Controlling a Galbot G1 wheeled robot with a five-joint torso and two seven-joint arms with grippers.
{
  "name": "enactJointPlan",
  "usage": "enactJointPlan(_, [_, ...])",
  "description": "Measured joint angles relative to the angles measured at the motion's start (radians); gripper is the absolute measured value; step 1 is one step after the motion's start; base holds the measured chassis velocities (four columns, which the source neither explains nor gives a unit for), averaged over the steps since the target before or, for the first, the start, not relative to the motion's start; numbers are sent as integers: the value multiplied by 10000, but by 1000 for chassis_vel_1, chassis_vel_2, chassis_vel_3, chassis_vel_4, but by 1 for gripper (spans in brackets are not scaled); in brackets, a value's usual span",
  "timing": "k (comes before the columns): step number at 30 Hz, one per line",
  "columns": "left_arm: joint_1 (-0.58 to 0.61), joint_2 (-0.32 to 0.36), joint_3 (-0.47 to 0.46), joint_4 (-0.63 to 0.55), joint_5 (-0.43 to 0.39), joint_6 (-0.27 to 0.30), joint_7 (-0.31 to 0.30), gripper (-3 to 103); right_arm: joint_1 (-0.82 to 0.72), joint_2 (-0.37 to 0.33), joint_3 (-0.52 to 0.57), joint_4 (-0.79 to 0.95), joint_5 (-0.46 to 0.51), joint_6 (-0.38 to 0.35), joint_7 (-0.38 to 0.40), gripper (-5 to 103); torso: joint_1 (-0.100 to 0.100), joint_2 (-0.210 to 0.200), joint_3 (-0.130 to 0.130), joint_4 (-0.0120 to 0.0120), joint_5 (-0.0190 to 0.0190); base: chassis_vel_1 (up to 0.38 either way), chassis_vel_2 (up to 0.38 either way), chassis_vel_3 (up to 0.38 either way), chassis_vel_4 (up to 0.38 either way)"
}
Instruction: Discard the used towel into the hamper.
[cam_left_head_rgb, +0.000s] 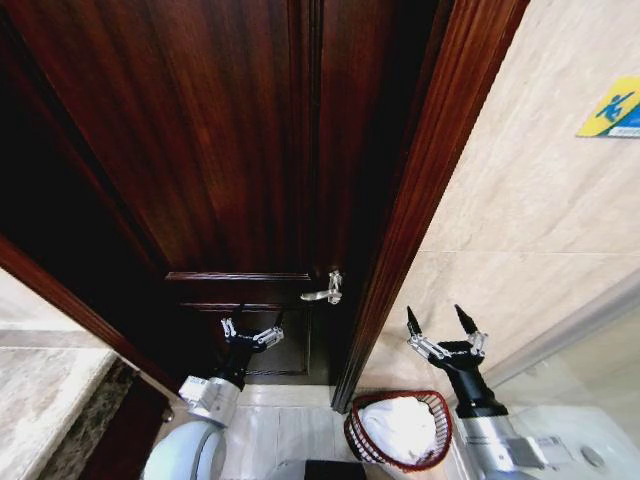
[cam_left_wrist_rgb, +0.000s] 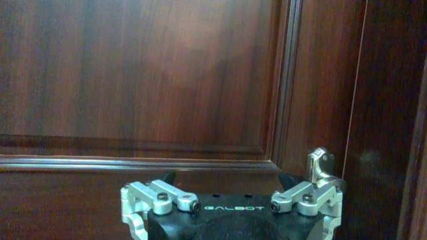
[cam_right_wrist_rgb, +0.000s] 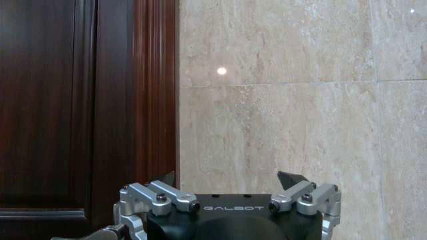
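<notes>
Right pincer (cam_left_head_rgb: 439, 321) raised in front of the beige tiled wall (cam_left_head_rgb: 520, 190), fingers spread wide, nothing between them. In the right wrist view the right pincer (cam_right_wrist_rgb: 230, 179) faces the wall (cam_right_wrist_rgb: 293, 110) with its two dark tips apart; the dark wood door frame (cam_right_wrist_rgb: 157, 90) runs just beside it.

Hamper (cam_left_head_rgb: 360, 445) on the floor, below the right pincer and a bit toward the left pincer, at the foot of the door frame (cam_left_head_rgb: 420, 200). Dark red-brown wire basket, open bars, upright. White towel (cam_left_head_rgb: 400, 428) lies inside it, bunched, filling most of the opening. Towel apart from both pincers.

Left pincer (cam_left_head_rgb: 252, 329) held up in front of the dark wooden door (cam_left_head_rgb: 200, 130), below the lower panel edge, fingers open, empty. Silver door handle (cam_left_head_rgb: 325, 291) sits just above it and toward the right pincer; not touching. In the left wrist view the left pincer (cam_left_wrist_rgb: 230, 179) faces the door panel (cam_left_wrist_rgb: 133, 75), tips wide apart, handle (cam_left_wrist_rgb: 320, 162) close by one finger.

Hamper lies between the two arms, nearer the right one. Pale tiled floor (cam_left_head_rgb: 270, 430) under the left arm. Stone counter (cam_left_head_rgb: 40, 400) edge on the far side of the left pincer from the hamper. Blue-yellow sign (cam_left_head_rgb: 612, 110) on the wall, high above the right pincer.
</notes>
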Motion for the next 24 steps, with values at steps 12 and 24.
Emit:
enactJointPlan(12, [0, 0, 0, 0, 0, 0, 0, 100, -1, 1, 0, -7, -3, 6, 1, 100, 6, -2, 2, 1, -1, 13, -50, -10, 45])
enactJointPlan(24, [2, 0, 0, 0, 0, 0, 0, 100, -3, 0, 1, -15, -9, 15, 1, 100, -6, 3, -2, 0, -1, 61, -105, -62, 95])
